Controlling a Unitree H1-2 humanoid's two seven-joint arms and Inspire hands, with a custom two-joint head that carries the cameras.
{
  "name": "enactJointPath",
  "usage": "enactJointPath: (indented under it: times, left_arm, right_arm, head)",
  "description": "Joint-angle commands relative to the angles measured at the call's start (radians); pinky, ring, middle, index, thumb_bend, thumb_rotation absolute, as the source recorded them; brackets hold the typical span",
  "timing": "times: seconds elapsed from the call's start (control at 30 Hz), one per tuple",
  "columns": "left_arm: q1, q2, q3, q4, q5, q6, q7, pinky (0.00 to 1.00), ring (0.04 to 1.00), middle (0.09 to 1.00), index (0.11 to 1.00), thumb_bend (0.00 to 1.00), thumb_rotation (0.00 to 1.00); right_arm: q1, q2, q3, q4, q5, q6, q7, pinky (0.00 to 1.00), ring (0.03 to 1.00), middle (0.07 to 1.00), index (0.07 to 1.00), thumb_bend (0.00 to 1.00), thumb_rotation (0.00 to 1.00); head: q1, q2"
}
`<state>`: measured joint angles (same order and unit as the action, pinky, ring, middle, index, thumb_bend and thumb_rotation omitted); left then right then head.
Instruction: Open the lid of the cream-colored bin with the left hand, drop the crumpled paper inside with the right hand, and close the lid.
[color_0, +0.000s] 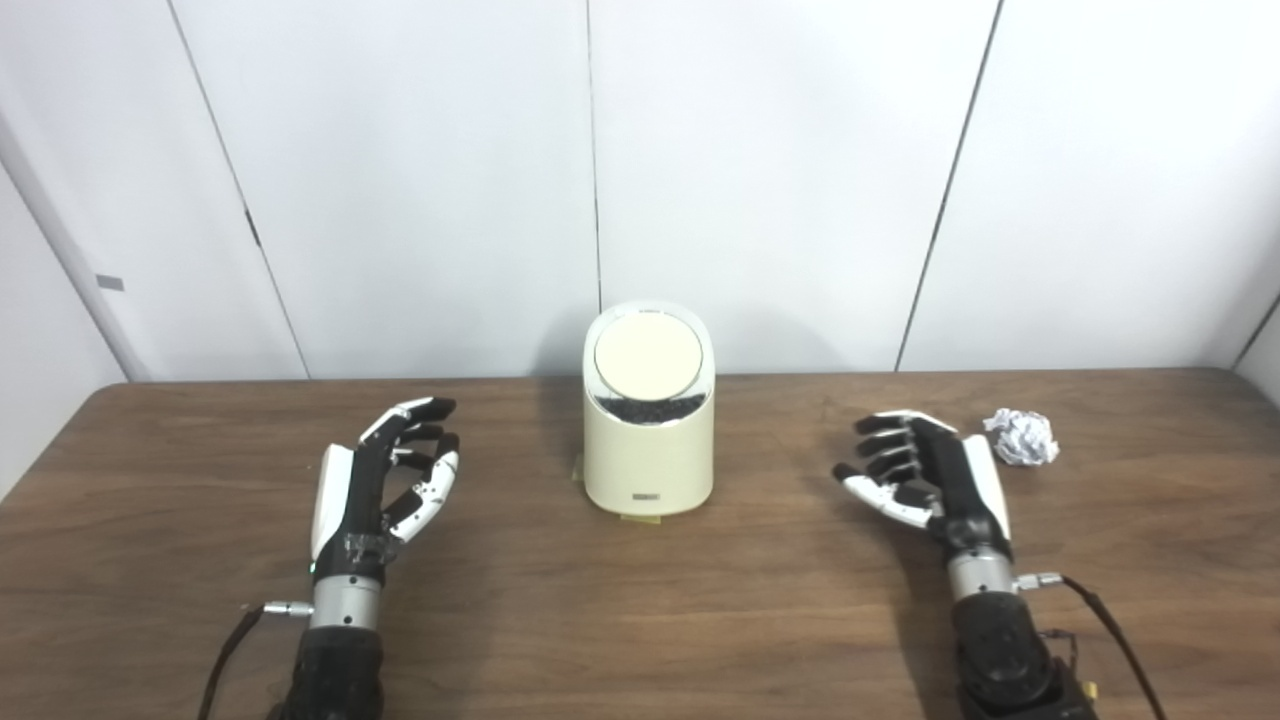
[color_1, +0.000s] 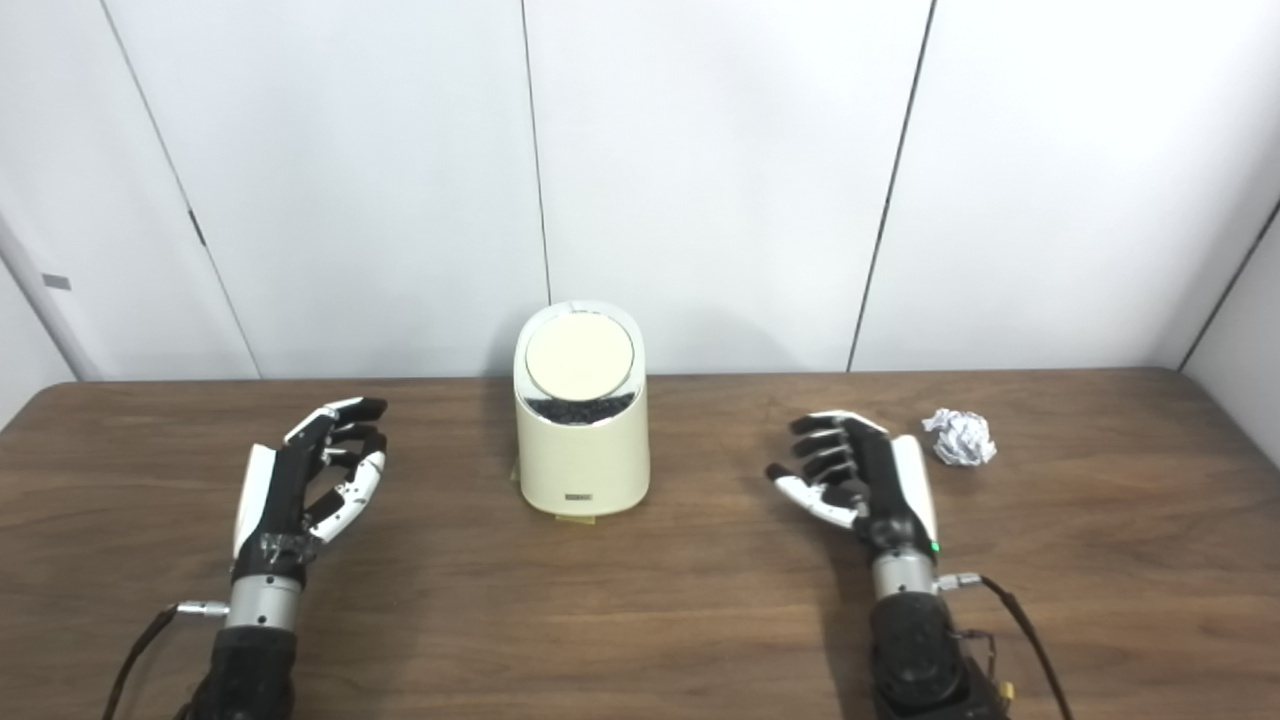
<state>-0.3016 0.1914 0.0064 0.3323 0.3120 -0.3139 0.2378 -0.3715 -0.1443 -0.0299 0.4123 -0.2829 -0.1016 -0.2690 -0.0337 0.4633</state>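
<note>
**Both hands empty beside the shut bin, paper off to the right**

The left hand (color_0: 385, 480), black with white shells on its back and fingertips, sits above the brown wood-grain table (color_0: 640, 620) with its palm turned inward and its fingers loosely curled and spread; it holds nothing. Its arm comes in from the lower left corner, with a silver wrist collar and a thin cable trailing from it. The right hand (color_0: 925, 475) mirrors it on the other side, palm facing inward, fingers parted and slightly bent, also empty. Its arm rises from the lower right edge.

Between the two hands, a little farther from the robot than either, stands the cream-colored, rounded plastic bin (color_0: 649, 450). It is upright, well apart from both hands, roughly midway between them. Its round, flat cream lid (color_0: 647, 357) lies tilted toward the cameras in the sloped top. A dark crescent shows just under the lid's near edge. A small label sits low on the bin's front, and a bit of yellowish material peeks out from under its base.

The white crumpled paper ball (color_0: 1021, 436) rests on the table just beyond and to the outer side of the right hand, near it but not touching. It lies far from the left hand, with the bin in between.

Behind the table stand plain white wall panels (color_0: 780, 180) with dark seams.
</note>
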Motion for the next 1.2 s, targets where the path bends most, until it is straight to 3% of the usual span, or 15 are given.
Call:
enactJointPath:
  times: [0.0, 0.13, 0.33, 0.6, 0.7, 0.83, 0.9, 1.1, 1.13, 1.17]
  left_arm:
    - [-0.004, 0.006, -0.002, 0.026, 0.004, -0.05, 0.015, 0.54, 0.691, 0.731, 0.726, 0.25, 0.32]
    - [-0.009, 0.004, 0.007, 0.052, -0.022, -0.066, 0.007, 0.5, 0.651, 0.709, 0.714, 0.26, 0.31]
    - [-0.005, 0.017, -0.006, 0.041, -0.002, -0.066, 0.001, 0.61, 0.722, 0.747, 0.71, 0.28, 0.46]
    - [0.001, 0.012, 0.002, 0.025, -0.042, -0.047, -0.026, 0.69, 0.772, 0.776, 0.729, 0.3, 0.42]
    - [0.0, 0.017, 0.001, 0.021, -0.032, -0.053, -0.024, 0.65, 0.748, 0.768, 0.731, 0.29, 0.39]
    - [-0.01, 0.012, 0.008, -0.057, -0.022, 0.025, -0.041, 0.55, 0.689, 0.735, 0.728, 0.36, 0.4]
    - [-0.023, 0.007, 0.012, -0.144, -0.051, 0.122, -0.086, 0.54, 0.695, 0.742, 0.746, 0.47, 0.39]
    - [-0.131, 0.02, -0.03, -0.364, 0.042, 0.414, -0.186, 0.77, 0.837, 0.833, 0.827, 0.92, 0.48]
    - [-0.157, 0.024, -0.043, -0.381, 0.067, 0.447, -0.198, 0.76, 0.836, 0.836, 0.838, 0.96, 0.48]
    - [-0.182, 0.027, -0.056, -0.393, 0.087, 0.473, -0.209, 0.68, 0.791, 0.816, 0.844, 0.98, 0.49]
  right_arm:
    - [-0.035, 0.011, -0.006, 0.015, 0.023, -0.077, -0.016, 0.47, 0.55, 0.596, 0.603, 0.4, 0.06]
    - [-0.04, 0.017, -0.006, 0.036, 0.027, -0.104, -0.028, 0.48, 0.551, 0.593, 0.603, 0.4, 0.08]
    - [-0.036, 0.026, -0.007, 0.026, 0.03, -0.105, -0.031, 0.49, 0.55, 0.597, 0.604, 0.39, 0.07]
    - [-0.038, 0.024, -0.004, 0.029, 0.027, -0.116, -0.033, 0.49, 0.553, 0.599, 0.605, 0.39, 0.06]
    - [-0.039, 0.027, -0.004, 0.028, 0.025, -0.113, -0.038, 0.49, 0.547, 0.594, 0.601, 0.39, 0.06]
    - [-0.03, 0.023, 0.0, -0.001, 0.024, -0.094, -0.022, 0.49, 0.546, 0.59, 0.602, 0.39, 0.06]
    - [-0.024, 0.02, 0.001, -0.017, 0.024, -0.079, -0.014, 0.49, 0.549, 0.592, 0.605, 0.39, 0.07]
    - [-0.015, 0.014, 0.004, -0.029, 0.008, -0.088, -0.017, 0.47, 0.539, 0.581, 0.596, 0.39, 0.06]
    - [-0.014, 0.013, 0.004, -0.03, 0.009, -0.092, -0.016, 0.48, 0.537, 0.579, 0.595, 0.39, 0.05]
    - [-0.013, 0.012, 0.004, -0.031, 0.007, -0.09, -0.015, 0.47, 0.535, 0.577, 0.593, 0.39, 0.05]
  head:
    - [-0.002, -0.005]
    - [0.002, -0.002]
    - [-0.007, -0.002]
    - [-0.004, -0.005]
    - [-0.006, -0.011]
    - [-0.008, -0.001]
    - [-0.006, 0.002]
    - [-0.009, 0.011]
    - [-0.008, 0.013]
    - [-0.008, 0.013]
